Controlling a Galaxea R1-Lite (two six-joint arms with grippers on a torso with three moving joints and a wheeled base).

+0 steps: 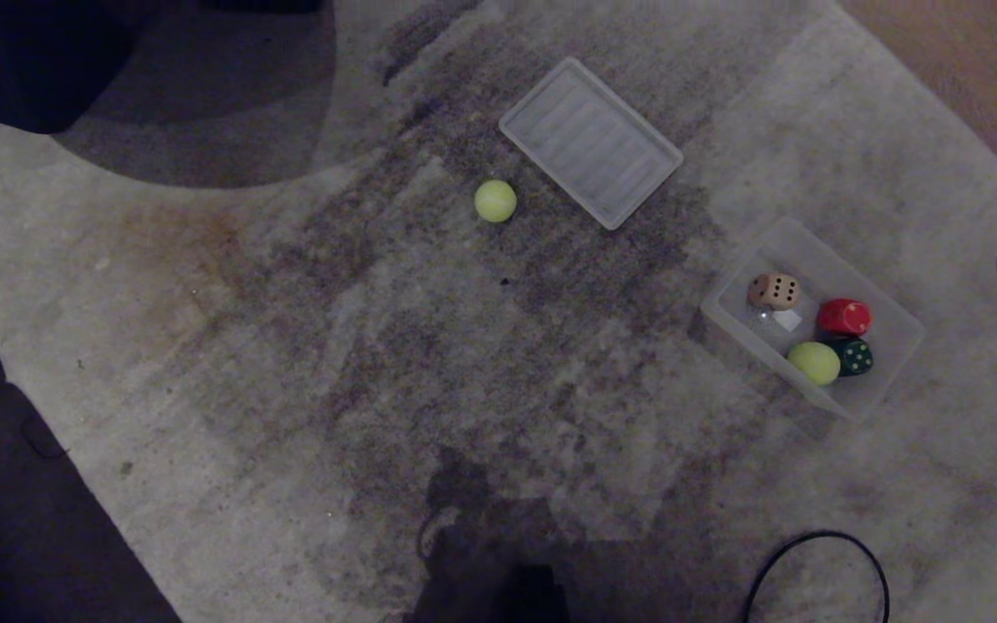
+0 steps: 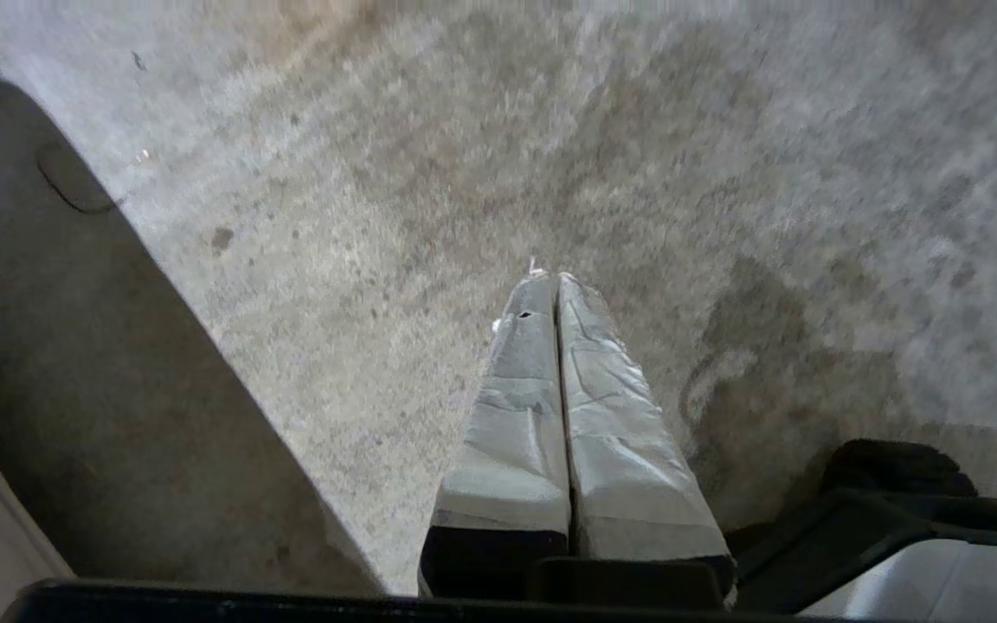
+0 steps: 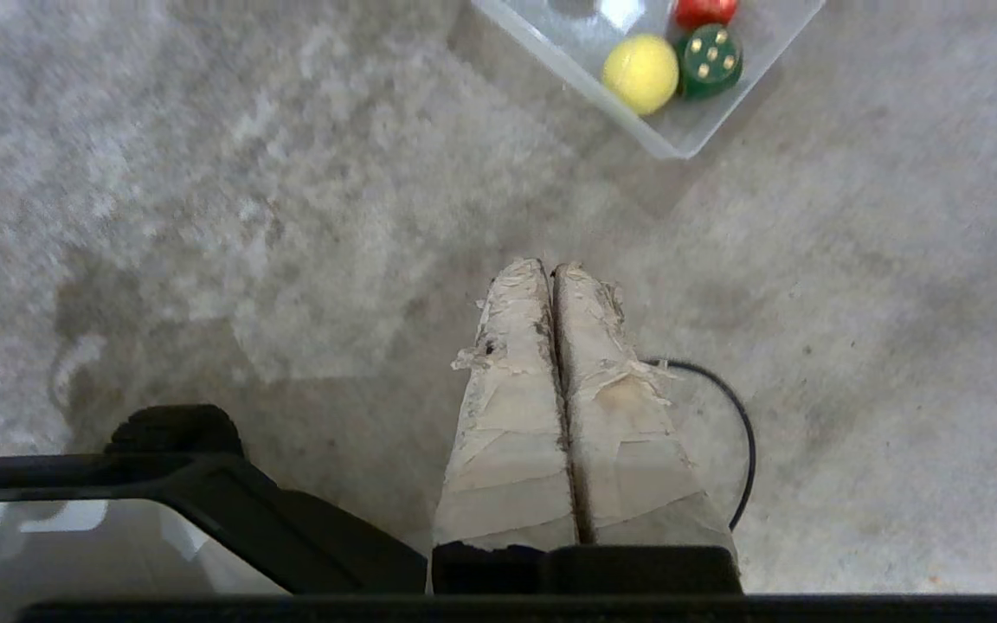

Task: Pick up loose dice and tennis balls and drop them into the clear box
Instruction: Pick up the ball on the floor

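Note:
One loose tennis ball (image 1: 495, 201) lies on the grey carpet, just left of the flat ribbed lid. The clear box (image 1: 813, 258) stands at the right. Inside it are a cream-beige die (image 1: 774, 291), a second tennis ball (image 1: 813, 362), a red die (image 1: 844, 317) and a dark green die (image 1: 855, 356). The right wrist view shows the box's corner (image 3: 754, 99) with that ball (image 3: 640, 73) and the green die (image 3: 709, 61). My left gripper (image 2: 550, 275) and right gripper (image 3: 550, 266) hang shut and empty over bare carpet, both outside the head view.
The ribbed clear lid (image 1: 590, 143) lies flat beyond the loose ball. A black cable loop (image 1: 813, 538) rests on the carpet at the near right, close under my right gripper. Dark furniture (image 1: 31, 61) fills the far left corner. The carpet's edge runs along the near left.

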